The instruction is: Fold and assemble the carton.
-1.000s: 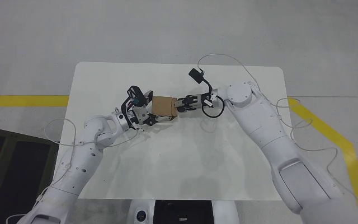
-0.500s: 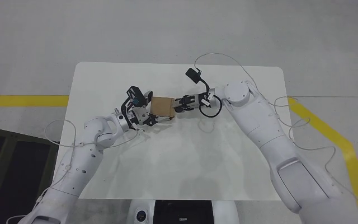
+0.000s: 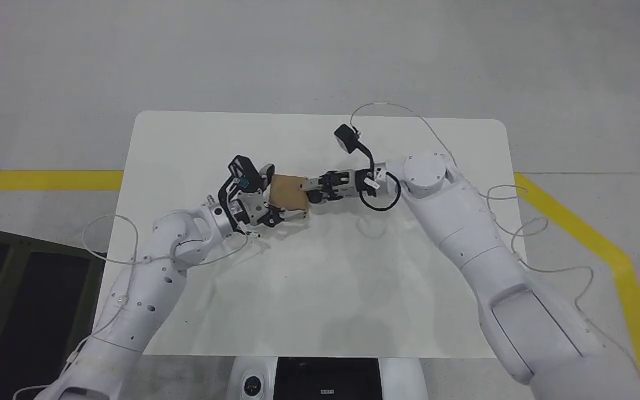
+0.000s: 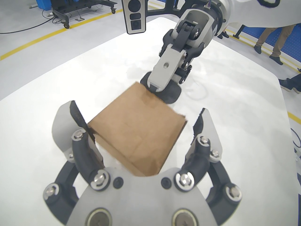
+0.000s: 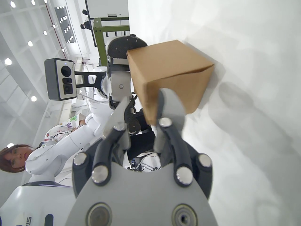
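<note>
Since a second ago: the right claw [image 3: 313,189] has crept in closer on the carton [image 3: 290,190], and its forearm has swung a little. The carton has barely shifted. The left claw [image 3: 268,203] is where it was.

Carton: brown, already squared up into a box shape. It sits on the tabletop [image 3: 400,300], between the two claws. Its length seems to run from one claw to the other.

Right claw: at the carton's end away from the left arm. It is slightly open at that end, with one finger lying over an outside face and the other past the edge. It does not hold the carton.

Left claw: at the opposite end, spread wide and straddling the carton. One pad touches a corner; the other stands just clear of the side.

Judgement: the carton lies straight ahead of the left claw, between its fingers. That arm looks best placed for the next move, closing across the carton's width. A hard squeeze could skew the box.
</note>
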Motion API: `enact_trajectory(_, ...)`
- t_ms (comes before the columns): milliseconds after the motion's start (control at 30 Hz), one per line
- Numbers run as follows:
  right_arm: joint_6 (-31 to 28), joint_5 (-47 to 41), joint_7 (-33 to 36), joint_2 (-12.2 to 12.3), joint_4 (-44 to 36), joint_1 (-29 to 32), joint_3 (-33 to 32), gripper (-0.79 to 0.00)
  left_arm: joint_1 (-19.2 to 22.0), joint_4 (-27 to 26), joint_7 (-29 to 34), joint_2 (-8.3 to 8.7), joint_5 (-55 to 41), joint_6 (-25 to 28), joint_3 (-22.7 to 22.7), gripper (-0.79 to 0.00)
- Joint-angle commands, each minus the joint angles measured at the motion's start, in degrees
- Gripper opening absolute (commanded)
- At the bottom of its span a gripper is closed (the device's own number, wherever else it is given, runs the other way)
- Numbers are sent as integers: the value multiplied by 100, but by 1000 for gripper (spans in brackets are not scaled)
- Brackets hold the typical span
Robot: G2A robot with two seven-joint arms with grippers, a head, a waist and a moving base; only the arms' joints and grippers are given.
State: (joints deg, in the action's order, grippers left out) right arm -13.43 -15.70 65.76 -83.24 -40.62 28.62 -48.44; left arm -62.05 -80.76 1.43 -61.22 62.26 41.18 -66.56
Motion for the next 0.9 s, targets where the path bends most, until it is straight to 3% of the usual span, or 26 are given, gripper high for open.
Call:
enact_trajectory(0, -11, -32, -17, -12, 35, 1, 4, -496, -9, -14, 13, -3, -1, -1, 5, 0)
enact_trajectory(367, -31, 5, 18, 173, -165, 130, -377, -348, -71, -18, 19, 6, -248, 57, -135, 0)
enact_trajectory(467, -41, -33, 67, 284, -445, 309, -599, -212, -125, -58, 142, 28, -615, 254, -258, 0)
enact_trajectory(567, -277, -122, 168, 405, -836, 566, -868, -15, -188, -159, 277, 61, -972, 292, -457, 0)
enact_trajectory(867, -1204, -327, -9, 744, -1915, 1442, -1816, 0, -266, -481, 597, 164, -1347, -72, -1137, 0)
